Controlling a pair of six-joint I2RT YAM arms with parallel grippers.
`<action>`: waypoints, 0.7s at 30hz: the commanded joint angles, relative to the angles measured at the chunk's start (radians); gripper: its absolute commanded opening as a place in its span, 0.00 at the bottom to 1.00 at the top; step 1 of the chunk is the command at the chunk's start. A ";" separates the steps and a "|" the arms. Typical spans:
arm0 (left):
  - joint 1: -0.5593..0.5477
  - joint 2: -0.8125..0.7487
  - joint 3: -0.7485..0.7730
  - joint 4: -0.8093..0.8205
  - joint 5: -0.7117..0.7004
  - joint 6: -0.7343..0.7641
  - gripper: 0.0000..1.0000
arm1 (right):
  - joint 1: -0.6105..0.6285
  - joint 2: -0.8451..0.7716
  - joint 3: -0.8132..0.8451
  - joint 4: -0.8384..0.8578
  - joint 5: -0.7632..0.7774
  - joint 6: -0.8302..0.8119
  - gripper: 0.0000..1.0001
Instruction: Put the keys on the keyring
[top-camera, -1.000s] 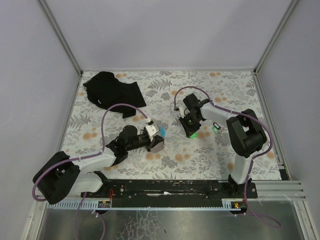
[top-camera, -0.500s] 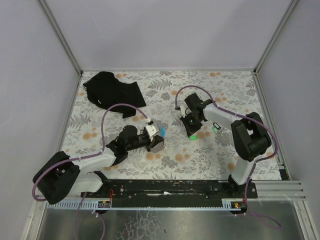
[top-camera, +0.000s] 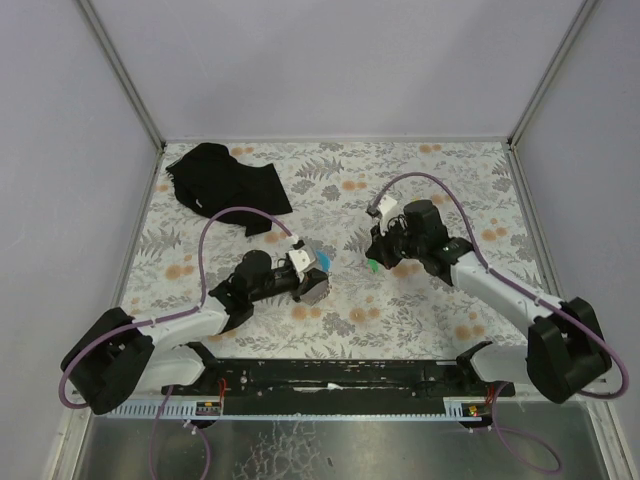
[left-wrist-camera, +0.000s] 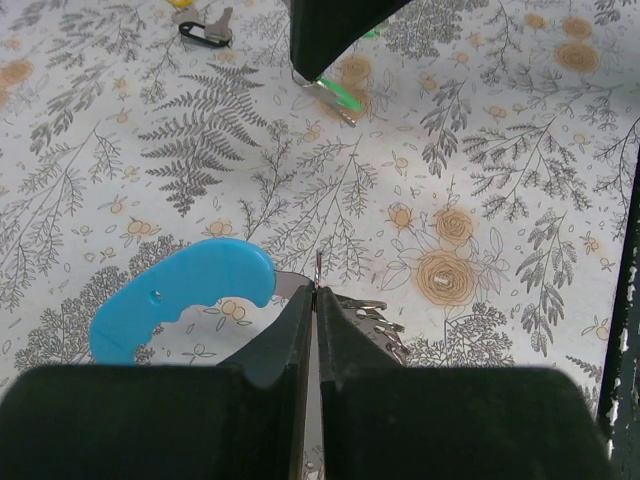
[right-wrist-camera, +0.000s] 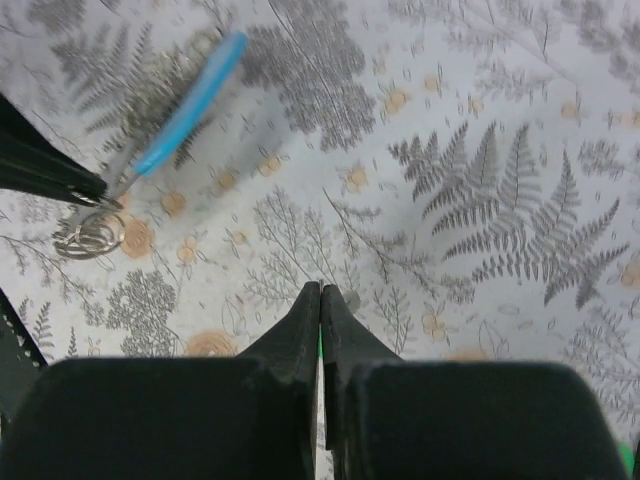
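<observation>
My left gripper (top-camera: 312, 282) is shut on the thin grey metal part (left-wrist-camera: 317, 268) of the keyring. Its light-blue band (left-wrist-camera: 185, 298) sticks out to the left of my fingers, and small metal rings (left-wrist-camera: 375, 308) lie to the right. The band also shows in the top view (top-camera: 324, 262) and the right wrist view (right-wrist-camera: 190, 105). My right gripper (top-camera: 373, 262) is shut on a green-tagged key (left-wrist-camera: 338, 96), held above the cloth a short way right of the keyring. Only a green sliver (right-wrist-camera: 320, 345) shows between its fingers. A black-tagged key (left-wrist-camera: 205, 31) lies beyond.
A crumpled black cloth (top-camera: 225, 185) lies at the back left of the floral tablecloth (top-camera: 450, 180). Metal frame rails (top-camera: 535, 235) and grey walls bound the table. Another green patch (right-wrist-camera: 632, 458) shows at the right wrist view's bottom right corner.
My right arm has swung its elbow out to the right and lifted the green-tagged key off the cloth, turning its fingers toward the keyring. The left gripper has stayed put.
</observation>
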 joint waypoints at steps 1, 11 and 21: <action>0.004 -0.044 -0.013 0.037 0.015 0.000 0.01 | -0.004 -0.128 -0.157 0.382 -0.102 -0.013 0.00; 0.004 -0.170 -0.028 0.019 0.027 0.005 0.01 | -0.004 -0.291 -0.370 0.791 -0.300 -0.055 0.00; 0.004 -0.191 -0.048 0.016 0.080 0.055 0.00 | -0.005 -0.277 -0.371 0.841 -0.455 0.024 0.00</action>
